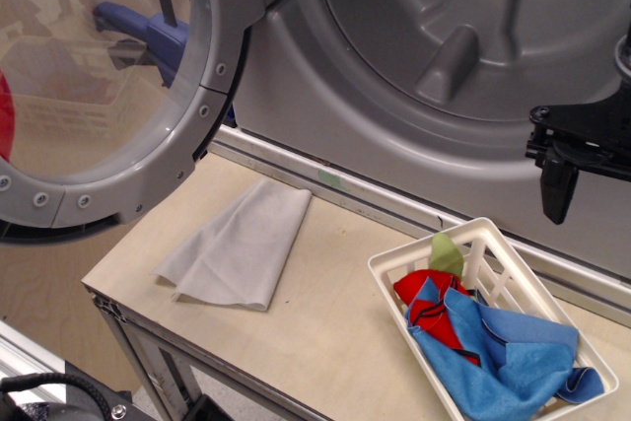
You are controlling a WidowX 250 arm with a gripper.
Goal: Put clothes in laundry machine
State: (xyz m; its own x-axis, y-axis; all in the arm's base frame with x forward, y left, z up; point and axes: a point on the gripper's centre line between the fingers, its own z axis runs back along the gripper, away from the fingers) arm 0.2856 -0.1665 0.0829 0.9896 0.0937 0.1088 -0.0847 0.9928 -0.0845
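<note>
The clothes lie piled in a white slatted basket (493, 244) on the table at the lower right: a bright blue piece (508, 352) on top, a red piece with black trim (426, 299) under it, and a light green piece (449, 253) at the far end. The laundry machine's grey ribbed drum (444, 36) stands open behind the table. Its round clear door (99, 76) is swung out to the left. My black gripper (559, 194) hangs at the right edge, above the basket and in front of the drum. Only one finger shows, and it holds nothing that I can see.
A flat grey cloth (242, 244) lies on the light wooden table (335, 332), left of the basket. The table's front edge runs along the lower left. A metal sill (335, 182) runs between table and drum. Blue and red shapes show behind the door glass.
</note>
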